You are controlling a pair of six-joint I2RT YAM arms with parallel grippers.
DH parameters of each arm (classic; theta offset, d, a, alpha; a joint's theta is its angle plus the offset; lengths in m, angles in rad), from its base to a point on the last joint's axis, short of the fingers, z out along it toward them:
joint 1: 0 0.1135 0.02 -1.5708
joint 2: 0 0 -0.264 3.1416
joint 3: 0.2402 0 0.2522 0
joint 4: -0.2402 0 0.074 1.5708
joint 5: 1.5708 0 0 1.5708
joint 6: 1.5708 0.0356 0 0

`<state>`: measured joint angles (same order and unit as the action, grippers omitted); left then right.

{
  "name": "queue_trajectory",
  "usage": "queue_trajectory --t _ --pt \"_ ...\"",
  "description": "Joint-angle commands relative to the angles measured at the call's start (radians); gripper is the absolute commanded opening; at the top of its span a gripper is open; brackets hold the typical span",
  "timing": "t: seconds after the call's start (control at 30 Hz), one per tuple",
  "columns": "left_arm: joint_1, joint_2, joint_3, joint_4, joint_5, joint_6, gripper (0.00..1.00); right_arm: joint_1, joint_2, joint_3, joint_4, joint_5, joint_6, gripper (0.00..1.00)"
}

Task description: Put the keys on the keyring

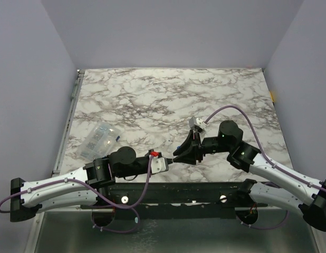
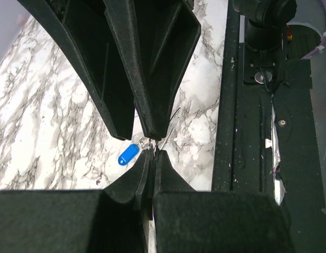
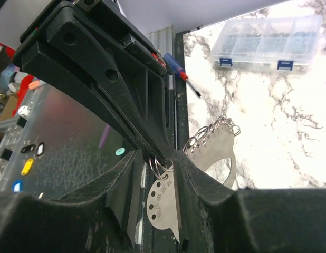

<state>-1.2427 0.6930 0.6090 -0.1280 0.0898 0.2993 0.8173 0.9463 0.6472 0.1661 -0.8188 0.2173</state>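
Both grippers meet tip to tip above the table's near middle. My right gripper (image 1: 180, 153) (image 3: 159, 156) is partly open, with the keyring (image 3: 163, 205), a flat pale metal loop with holes and stamped numbers, between its fingers. The loop's other side (image 3: 218, 153) curves outside one finger and carries several small wire rings (image 3: 213, 129). My left gripper (image 1: 171, 159) (image 2: 152, 154) is shut, its tips pinching a small wire ring (image 3: 163, 166) at the keyring's end hole. The blue-headed key (image 2: 128, 154) hangs beside those tips. I see no silver keys.
A clear plastic packet (image 1: 99, 138) lies on the marble at the left. The right wrist view shows a clear compartment box (image 3: 266, 37) and a screwdriver (image 3: 180, 74) further off. The black base rail (image 1: 168, 192) runs along the near edge.
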Motion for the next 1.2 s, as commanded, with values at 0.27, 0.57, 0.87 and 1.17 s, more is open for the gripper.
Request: queue_trajectory --t 0.27,0.57,0.87,1.17 --pt "0.021 -0.019 0.005 0.041 0.039 0.004 0.0 0.006 -0.075 0.02 -0.118 0.128 -0.03 0.67" --pt "0.032 -0.009 0.009 0.04 0.07 0.002 0.0 0.006 -0.001 0.086 -0.16 0.093 -0.061 0.62" --pt "0.038 -0.01 0.006 0.041 0.08 0.0 0.0 0.006 -0.04 0.085 -0.2 0.138 -0.085 0.53" --pt "0.05 -0.014 0.006 0.04 0.089 -0.001 0.0 0.006 -0.033 0.075 -0.204 0.117 -0.082 0.48"
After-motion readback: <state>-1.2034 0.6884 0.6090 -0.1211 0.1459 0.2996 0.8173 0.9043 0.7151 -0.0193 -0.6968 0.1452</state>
